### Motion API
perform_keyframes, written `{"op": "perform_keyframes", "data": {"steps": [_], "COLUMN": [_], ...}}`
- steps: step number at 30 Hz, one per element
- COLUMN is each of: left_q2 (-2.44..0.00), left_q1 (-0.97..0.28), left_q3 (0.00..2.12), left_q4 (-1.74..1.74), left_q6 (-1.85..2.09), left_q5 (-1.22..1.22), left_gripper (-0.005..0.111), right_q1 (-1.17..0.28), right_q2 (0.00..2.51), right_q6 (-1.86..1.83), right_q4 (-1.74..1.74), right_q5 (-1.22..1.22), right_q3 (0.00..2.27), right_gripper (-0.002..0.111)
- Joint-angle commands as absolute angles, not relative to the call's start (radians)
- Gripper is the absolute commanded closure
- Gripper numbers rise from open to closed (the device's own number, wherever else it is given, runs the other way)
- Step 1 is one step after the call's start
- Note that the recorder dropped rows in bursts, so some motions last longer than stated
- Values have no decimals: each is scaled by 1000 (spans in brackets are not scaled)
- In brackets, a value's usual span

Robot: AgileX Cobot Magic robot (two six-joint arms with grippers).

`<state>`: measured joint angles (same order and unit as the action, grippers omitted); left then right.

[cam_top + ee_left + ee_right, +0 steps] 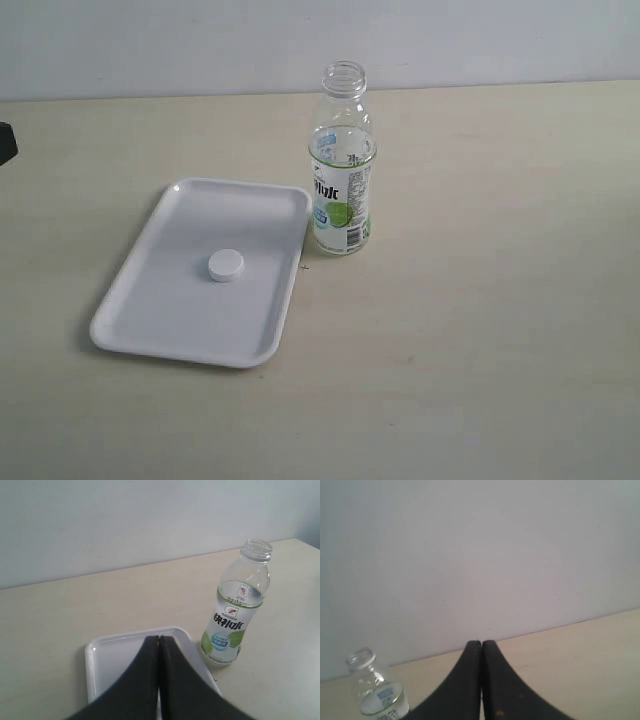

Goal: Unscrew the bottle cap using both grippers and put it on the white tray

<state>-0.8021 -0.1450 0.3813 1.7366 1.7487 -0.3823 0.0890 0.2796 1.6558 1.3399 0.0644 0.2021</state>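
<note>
Bottle cap (226,265) lies flat near the middle of the white tray (160,310). It is off the bottle (342,190).

The bottle stands upright on the counter (480,330) with its threaded neck open. It is at about 2 o'clock from the cap, just beside the tray's far corner; I can't tell if they touch.

Left pincer (159,639): tips pressed together, nothing between them. My wrist feed shows tray and bottle beyond it.

Right pincer (481,644): tips together, empty. The bottle is off to one side.
</note>
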Motion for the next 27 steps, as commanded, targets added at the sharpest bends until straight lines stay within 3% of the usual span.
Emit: {"op": "perform_keyframes", "data": {"steps": [1, 21, 23, 27], "left_q2": [-803, -803, -803, -803], "left_q1": [-145, -145, -145, -145], "left_q3": [378, 378, 378, 378], "left_q4": [1744, 1744, 1744, 1744], "left_q6": [1745, 1748, 1748, 1748], "left_q5": [-389, -387, -387, -387], "left_gripper": [107, 107, 107, 107], "right_q1": [85, 85, 85, 85], "right_q2": [211, 135, 82, 0], "right_q6": [1589, 1563, 1427, 794], "right_q4": [1344, 1295, 1175, 560], "right_q5": [108, 78, 49, -84], "right_q3": [125, 48, 34, 23], "right_gripper": [108, 108, 108, 108]}}
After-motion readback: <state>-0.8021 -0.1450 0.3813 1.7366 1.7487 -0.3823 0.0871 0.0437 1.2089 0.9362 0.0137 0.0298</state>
